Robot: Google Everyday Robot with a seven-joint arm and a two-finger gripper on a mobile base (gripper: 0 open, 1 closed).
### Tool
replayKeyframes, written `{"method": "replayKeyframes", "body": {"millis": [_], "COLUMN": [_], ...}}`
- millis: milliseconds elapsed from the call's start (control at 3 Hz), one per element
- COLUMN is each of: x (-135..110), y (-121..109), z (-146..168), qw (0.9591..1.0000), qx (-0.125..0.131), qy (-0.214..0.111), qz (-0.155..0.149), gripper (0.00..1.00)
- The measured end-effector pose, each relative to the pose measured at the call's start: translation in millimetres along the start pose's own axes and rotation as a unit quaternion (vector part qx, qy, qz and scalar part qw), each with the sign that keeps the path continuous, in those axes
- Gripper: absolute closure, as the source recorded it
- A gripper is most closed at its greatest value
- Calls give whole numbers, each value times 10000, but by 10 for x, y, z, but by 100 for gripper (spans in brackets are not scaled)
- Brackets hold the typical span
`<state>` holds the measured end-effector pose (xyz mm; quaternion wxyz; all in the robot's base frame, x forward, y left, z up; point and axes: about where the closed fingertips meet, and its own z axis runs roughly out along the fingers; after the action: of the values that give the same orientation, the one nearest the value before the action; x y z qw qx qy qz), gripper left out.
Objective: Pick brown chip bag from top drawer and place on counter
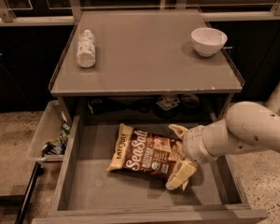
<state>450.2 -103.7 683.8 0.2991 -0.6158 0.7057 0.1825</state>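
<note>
The brown chip bag (147,150) lies flat in the middle of the open top drawer (91,192), with "Sea Salt" script facing up. My gripper (179,155) reaches in from the right on a white arm. Its cream fingers are spread open around the bag's right end, one finger (178,131) at the far corner and the other near the front corner. The bag rests on the drawer bottom. The grey counter (149,62) is above the drawer.
A white bottle (86,48) lies on the counter's left side and a white bowl (208,41) stands at its back right. A clear plastic bin (49,134) with small items sits left of the drawer. Dark items sit on the shelf behind the drawer.
</note>
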Motion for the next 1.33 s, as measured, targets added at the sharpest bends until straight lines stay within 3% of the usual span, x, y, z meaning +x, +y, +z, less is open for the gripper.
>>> {"method": "replayKeyframes", "body": {"millis": [333,1000,1333], "x": [83,281,294], "y": [-64,-203,-209], "z": [286,638,661], "qw": [9999,9998,9998], "qx": [26,-76,-93], "qy": [-167,-150,-142], "qz": [-28,95,109], "gripper": [0,0,14]}}
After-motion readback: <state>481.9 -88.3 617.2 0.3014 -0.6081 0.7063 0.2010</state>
